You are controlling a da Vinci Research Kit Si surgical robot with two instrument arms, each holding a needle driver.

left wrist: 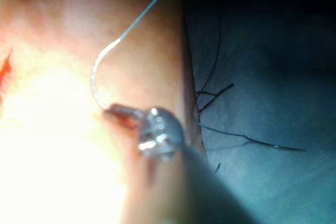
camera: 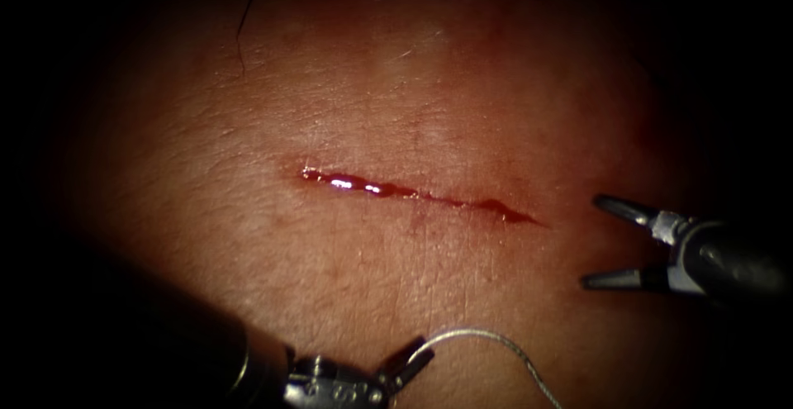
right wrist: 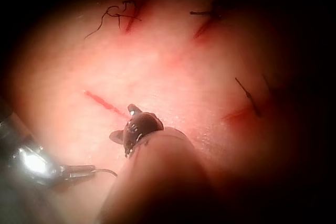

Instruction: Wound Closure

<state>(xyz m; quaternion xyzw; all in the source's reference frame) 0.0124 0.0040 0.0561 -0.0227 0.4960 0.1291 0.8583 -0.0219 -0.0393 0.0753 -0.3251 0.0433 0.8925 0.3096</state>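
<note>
2 grippers sit near the cut [camera: 417, 192], and neither touches the tissue [camera: 248, 211]. The left gripper [camera: 410, 361], below the cut in the endoscope view, is clenched on the thread; the thread arcs off to the right above the tissue surface and is not in the tissue. The left wrist view shows the same hold, with the needle [left wrist: 100, 72] away on the blue drape at the right. The right gripper [camera: 596, 241] hovers just off the right end of the cut, jaws spread and grasping nothing.

Risks, as I judge them: a grip on the thread gives little control of the needle, which has yet to be picked up. The red fluid [camera: 363, 184] pooled in the cut hides its edges, which could spoil bite placement. The spread right jaws sit close enough to scratch the tissue, and slack thread might snag on the cut ends of thread [right wrist: 113, 17] at neighbouring closures.
</note>
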